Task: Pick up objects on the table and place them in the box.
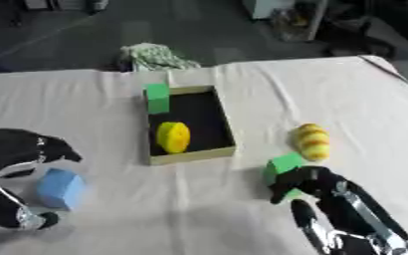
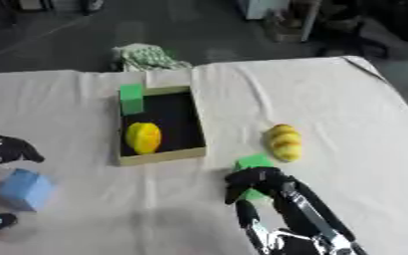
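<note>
Your right hand (image 1: 308,183) hangs over the green block (image 1: 283,164) near the tabletop's (image 1: 85,94) right side, fingers clear of it. The box (image 1: 228,127) sits just left of centre, already holding a yellow object (image 1: 173,137) and another green block (image 1: 158,97). Your left hand (image 1: 25,149) hovers open beside the blue cube (image 1: 61,188), not gripping it.

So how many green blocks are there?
2. One green block stands in the box at its far-left corner; the other green block sits on the table under the right hand, whose fingers partly cover it.
</note>
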Controlling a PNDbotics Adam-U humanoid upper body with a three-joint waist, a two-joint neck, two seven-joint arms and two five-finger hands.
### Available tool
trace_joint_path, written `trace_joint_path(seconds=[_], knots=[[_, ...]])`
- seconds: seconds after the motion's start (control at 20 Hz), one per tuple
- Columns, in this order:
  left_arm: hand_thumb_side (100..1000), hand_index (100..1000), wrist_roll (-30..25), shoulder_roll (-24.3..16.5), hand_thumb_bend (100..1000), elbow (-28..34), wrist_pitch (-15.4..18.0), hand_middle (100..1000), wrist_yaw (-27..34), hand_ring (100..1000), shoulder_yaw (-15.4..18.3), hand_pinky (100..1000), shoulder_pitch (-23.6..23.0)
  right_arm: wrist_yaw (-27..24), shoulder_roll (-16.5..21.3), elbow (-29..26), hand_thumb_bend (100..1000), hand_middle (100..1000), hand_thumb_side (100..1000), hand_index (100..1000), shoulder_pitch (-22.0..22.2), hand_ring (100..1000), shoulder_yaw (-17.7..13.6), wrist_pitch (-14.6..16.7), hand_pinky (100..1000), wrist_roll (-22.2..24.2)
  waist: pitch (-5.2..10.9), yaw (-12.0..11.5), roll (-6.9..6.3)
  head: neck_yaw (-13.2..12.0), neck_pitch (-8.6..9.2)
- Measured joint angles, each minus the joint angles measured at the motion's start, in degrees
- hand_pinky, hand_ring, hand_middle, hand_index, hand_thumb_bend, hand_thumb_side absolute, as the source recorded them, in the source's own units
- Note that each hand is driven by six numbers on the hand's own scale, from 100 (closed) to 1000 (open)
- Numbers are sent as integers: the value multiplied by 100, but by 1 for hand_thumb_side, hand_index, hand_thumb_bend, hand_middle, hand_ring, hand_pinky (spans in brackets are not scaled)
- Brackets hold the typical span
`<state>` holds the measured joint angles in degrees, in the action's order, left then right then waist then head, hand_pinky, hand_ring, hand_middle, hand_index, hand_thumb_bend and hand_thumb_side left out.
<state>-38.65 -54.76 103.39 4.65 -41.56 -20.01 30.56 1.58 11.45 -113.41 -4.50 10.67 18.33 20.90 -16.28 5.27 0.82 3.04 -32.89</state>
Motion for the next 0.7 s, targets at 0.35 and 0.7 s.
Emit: trace_joint_path(seconds=[0.35, 0.7], knots=[[501, 918, -215, 119, 541, -321, -8, 808, -247, 789, 5, 821, 119, -7, 0, 0, 100, 554, 404, 766, 0, 582, 3, 1, 725, 2, 0, 6, 5, -1, 0], [480, 917, -228, 296, 503, -707, 114, 808, -544, 787, -27, 819, 194, -15, 1, 0, 100, 553, 403, 765, 0, 582, 19, 1, 724, 2, 0, 4, 27, -11, 0]])
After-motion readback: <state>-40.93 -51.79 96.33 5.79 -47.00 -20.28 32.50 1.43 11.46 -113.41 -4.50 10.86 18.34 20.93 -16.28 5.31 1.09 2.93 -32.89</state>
